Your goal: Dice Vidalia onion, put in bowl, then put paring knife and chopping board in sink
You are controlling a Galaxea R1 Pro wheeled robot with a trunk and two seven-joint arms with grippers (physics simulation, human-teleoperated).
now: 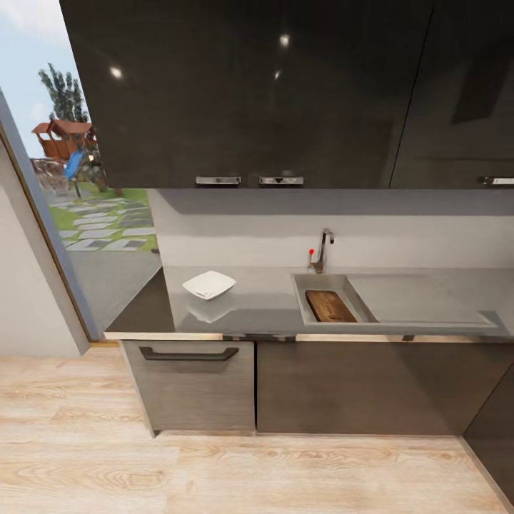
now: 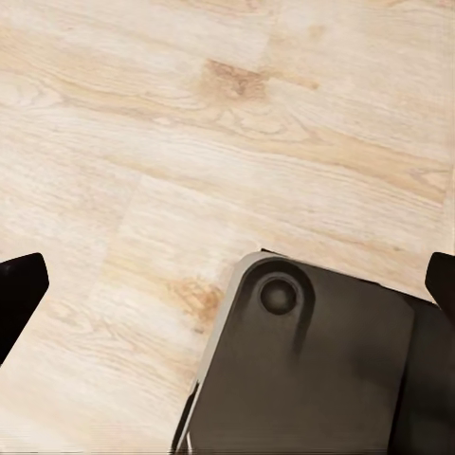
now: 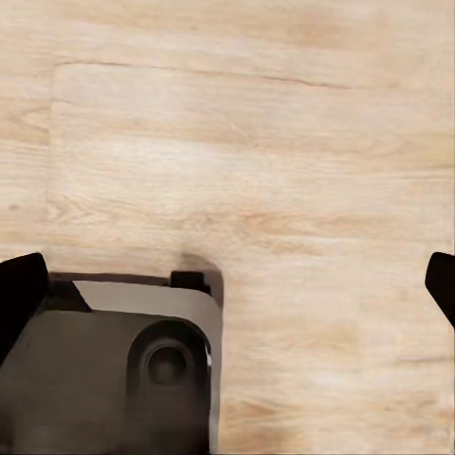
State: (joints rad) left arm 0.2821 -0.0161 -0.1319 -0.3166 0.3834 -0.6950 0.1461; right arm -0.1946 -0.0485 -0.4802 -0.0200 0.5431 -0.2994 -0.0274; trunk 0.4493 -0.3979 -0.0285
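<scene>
Hanging over the wood floor [image 2: 142,142], both grippers, left [image 2: 227,284] and right [image 3: 227,284], are sitting spread wide, holding nothing. Further off, the bowl [image 1: 209,284] is resting on the countertop [image 1: 264,307], and the board [image 1: 330,306] is lying in the sink [image 1: 303,300] below the tap [image 1: 323,250].

A dark brown wooden grain is shown by the chopping board [image 1: 330,306], which lies in the matt grey sink [image 1: 428,298]. A chrome shine is seen on the tap [image 1: 323,250]. The bowl [image 1: 209,284], at nine o'clock from the sink, is finished in smooth glossy white and is mirrored in the polished grey countertop [image 1: 264,300]. The upper cabinets [image 1: 250,93] are glossy black. The floor [image 1: 214,471] is laid in pale matt wood planks.
</scene>
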